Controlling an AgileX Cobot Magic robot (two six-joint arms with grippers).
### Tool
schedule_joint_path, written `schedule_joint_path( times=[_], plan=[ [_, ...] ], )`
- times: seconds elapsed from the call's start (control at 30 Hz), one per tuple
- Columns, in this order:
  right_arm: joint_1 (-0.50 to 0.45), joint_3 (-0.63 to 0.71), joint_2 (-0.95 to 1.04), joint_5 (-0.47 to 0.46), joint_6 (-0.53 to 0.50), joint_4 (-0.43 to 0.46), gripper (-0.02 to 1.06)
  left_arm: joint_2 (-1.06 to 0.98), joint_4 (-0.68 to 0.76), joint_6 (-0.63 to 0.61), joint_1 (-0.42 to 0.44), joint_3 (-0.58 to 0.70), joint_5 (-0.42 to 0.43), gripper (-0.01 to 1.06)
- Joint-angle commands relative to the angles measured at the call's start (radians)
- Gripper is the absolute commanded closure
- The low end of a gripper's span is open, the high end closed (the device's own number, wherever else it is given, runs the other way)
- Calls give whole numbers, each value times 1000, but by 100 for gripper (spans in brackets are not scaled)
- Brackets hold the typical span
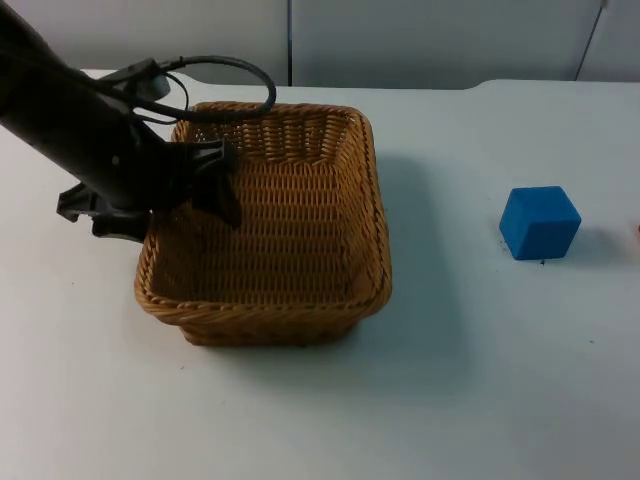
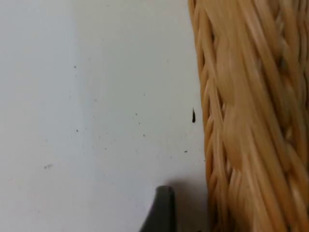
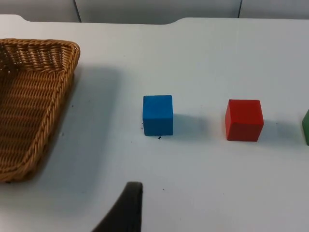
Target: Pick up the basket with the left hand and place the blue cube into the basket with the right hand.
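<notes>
woven wicker basket [image 1: 275, 225] sits on the white surface [image 1: 470, 380], its left rim straddled by the left pincer [image 1: 190, 190]; whether it grips yet i cannot tell. the blue cube [image 1: 540, 222] rests well apart to the right. lifting the basket looks next, needing a firm rim grip.

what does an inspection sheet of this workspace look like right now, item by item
surface: white table top, a few dark specks
job's things: woven wicker basket on the table; blue cube apart from it on the table
clutter: red cube beside the blue cube; green object at the picture's edge
grippers: left gripper at the basket's rim, one finger inside, one finger outside; right gripper fingertip above the table, short of the blue cube
cables: black cable looping from the left arm above the basket's rim
surroundings: grey partition wall
</notes>
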Motion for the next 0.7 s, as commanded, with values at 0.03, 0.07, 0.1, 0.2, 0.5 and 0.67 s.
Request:
schedule_joint_path(
  times=[0.03, 0.07, 0.1, 0.2, 0.5, 0.67],
  plan=[
    [-5, -4, 1, -4, -4, 1, 1, 11, -1, -7, -7, -4, 4, 51],
    [-5, -4, 1, -4, -4, 1, 1, 11, -1, -7, -7, -4, 4, 59],
    [-5, -4, 1, -4, -4, 1, 1, 11, -1, -7, -7, -4, 4, 59],
    [-5, -4, 1, -4, -4, 1, 1, 11, -10, -9, -7, -4, -12, 81],
    [-5, -4, 1, -4, -4, 1, 1, 9, -53, -33, -7, -4, -27, 87],
    [-5, -4, 1, -4, -4, 1, 1, -25, -61, -57, -7, -4, -12, 106]
  ],
)
